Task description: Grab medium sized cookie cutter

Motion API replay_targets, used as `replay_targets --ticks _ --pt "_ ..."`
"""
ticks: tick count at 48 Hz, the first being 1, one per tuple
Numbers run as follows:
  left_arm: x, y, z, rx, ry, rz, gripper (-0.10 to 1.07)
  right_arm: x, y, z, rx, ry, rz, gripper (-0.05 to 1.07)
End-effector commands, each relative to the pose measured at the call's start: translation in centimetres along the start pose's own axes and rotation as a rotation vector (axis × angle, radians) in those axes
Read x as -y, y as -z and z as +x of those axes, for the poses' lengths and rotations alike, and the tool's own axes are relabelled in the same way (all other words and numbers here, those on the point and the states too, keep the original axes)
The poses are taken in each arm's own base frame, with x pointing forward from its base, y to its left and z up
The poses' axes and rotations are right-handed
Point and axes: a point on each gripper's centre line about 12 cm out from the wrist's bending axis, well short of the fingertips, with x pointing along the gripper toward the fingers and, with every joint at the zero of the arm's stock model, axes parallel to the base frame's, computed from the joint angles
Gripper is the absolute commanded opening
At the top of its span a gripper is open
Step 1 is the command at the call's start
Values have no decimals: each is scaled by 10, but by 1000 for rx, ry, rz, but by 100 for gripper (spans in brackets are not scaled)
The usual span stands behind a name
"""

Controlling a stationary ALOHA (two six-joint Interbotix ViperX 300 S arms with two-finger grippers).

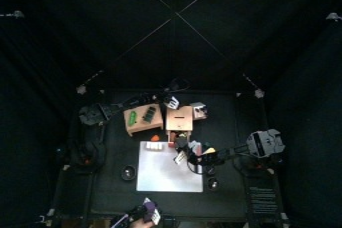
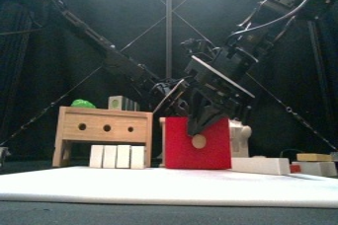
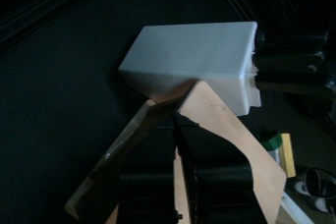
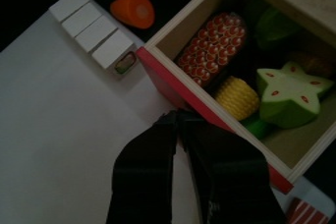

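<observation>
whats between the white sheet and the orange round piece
A row of four small white blocks lies on the edge of the white sheet, with the orange round piece just beyond them. The right wrist view shows it.

A robot test pen, probably in a lab: tall black curtains (image 1: 54, 42) enclose a small black table (image 1: 227, 187) bearing wooden toy boxes.
</observation>
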Motion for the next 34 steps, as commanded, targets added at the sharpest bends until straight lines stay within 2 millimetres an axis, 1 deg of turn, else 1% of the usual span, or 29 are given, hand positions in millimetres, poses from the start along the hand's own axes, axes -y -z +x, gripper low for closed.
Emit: replay_targets --ticks 1,11,22,34 --pt "3 -8 -6 17 4 14 34 4 -18 -1 37 3 22 53" --pt "3 -8 -7 18 5 15 34 9 -28 3 60 14 22 53" --pt "4 -8 -7 19 6 16 34 21 -42 14 87 43 27 53" --pt "6 -7 -8 5 13 18 34 27 -48 27 94 66 29 53"
